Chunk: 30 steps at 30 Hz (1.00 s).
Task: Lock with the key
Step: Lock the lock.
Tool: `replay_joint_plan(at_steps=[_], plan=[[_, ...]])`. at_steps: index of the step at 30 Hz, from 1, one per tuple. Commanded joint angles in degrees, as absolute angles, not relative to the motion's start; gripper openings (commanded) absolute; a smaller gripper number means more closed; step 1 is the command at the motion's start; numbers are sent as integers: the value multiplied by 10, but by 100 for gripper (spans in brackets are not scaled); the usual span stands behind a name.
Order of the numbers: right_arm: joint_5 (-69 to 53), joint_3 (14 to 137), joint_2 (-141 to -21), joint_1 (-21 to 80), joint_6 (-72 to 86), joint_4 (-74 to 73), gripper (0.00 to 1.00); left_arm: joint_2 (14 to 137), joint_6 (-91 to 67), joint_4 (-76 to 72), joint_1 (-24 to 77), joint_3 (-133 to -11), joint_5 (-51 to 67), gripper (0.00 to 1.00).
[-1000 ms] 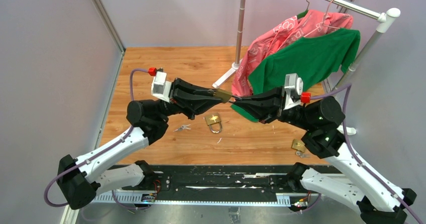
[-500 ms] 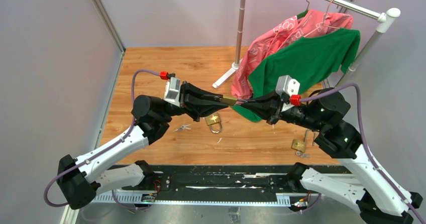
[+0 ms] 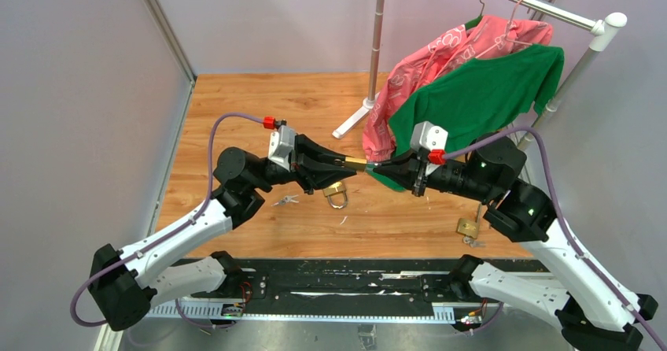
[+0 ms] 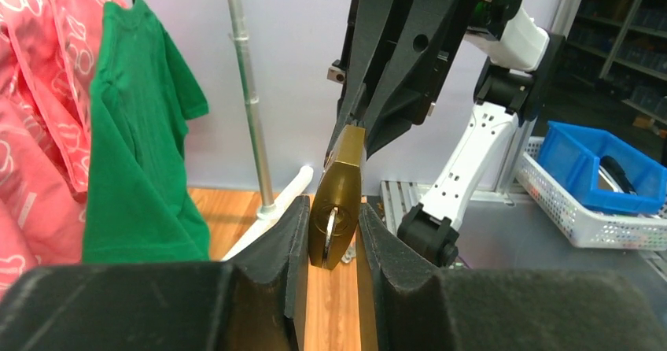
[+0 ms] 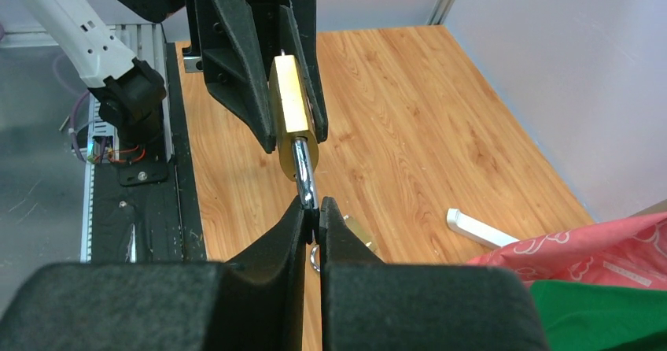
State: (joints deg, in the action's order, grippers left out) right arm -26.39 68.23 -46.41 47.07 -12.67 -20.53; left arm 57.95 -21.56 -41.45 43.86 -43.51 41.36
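Now both wrists have rolled and crept inward since a second ago, but their meeting point stays mid-frame in the top view. Your left gripper point(image 4: 334, 213) is narrowly parted and clamped on the brass body of the padlock point(image 4: 340, 186). Your right gripper point(image 5: 313, 209) is pinched nearly together on its shackle point(image 5: 304, 158), so the padlock hangs in the air between them. Neither holds a key. What looks like the key point(image 3: 285, 200) sits in the held padlock's keyhole, and locking likely remains ahead.
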Motion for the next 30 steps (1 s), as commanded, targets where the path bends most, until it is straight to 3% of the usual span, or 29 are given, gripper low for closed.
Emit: replay_joint_plan(at_steps=[1,3,5,18,30], plan=[[-309,705,-482,481,-125,-165,0,589,-199,-376,446,-426,409,11],[-312,707,-482,481,-125,-163,0,587,-195,-370,446,-428,408,10],[-313,708,-484,481,-123,-164,0,586,-188,-370,446,-429,415,0],[-346,686,-499,481,-85,-78,0,603,-221,-369,452,-435,389,0],[-363,593,-504,481,38,109,0,616,-250,-456,461,-440,403,0]])
